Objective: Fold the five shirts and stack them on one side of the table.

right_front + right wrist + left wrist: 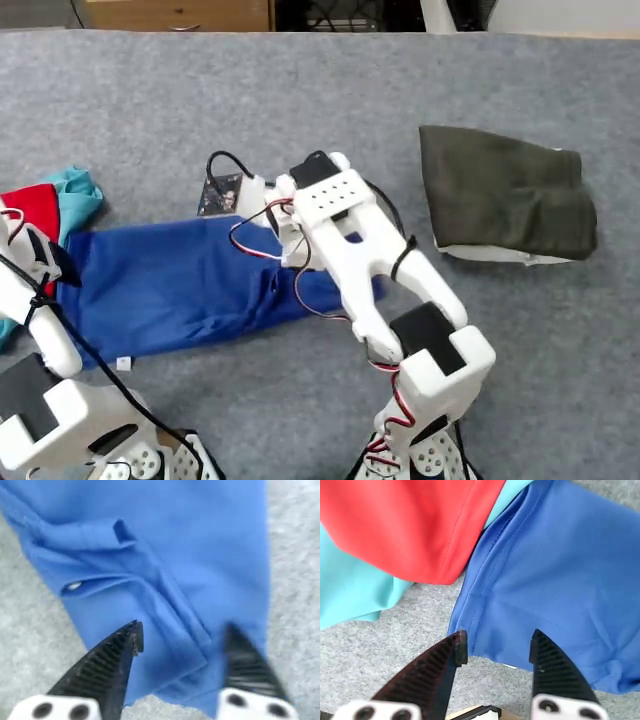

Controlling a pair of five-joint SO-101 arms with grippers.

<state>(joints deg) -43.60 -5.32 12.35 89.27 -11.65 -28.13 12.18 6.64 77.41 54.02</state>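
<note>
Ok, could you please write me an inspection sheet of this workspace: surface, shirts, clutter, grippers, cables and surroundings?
Surface: grey felt-like table cover, lying flat.
Job's things: blue cloth shirt spread out at the middle-left; red shirt and teal shirt bunched at the left edge, red over teal; olive-green folded shirt on the right, lying on a white folded cloth.
Clutter: nothing seen.
Grippers: left gripper open over the blue shirt's edge beside the red shirt; right gripper open over the blue shirt's other end.
Cables: red and white wires loop along the right arm; black cable arches near its wrist.
Surroundings: wooden furniture beyond the far edge.
</note>
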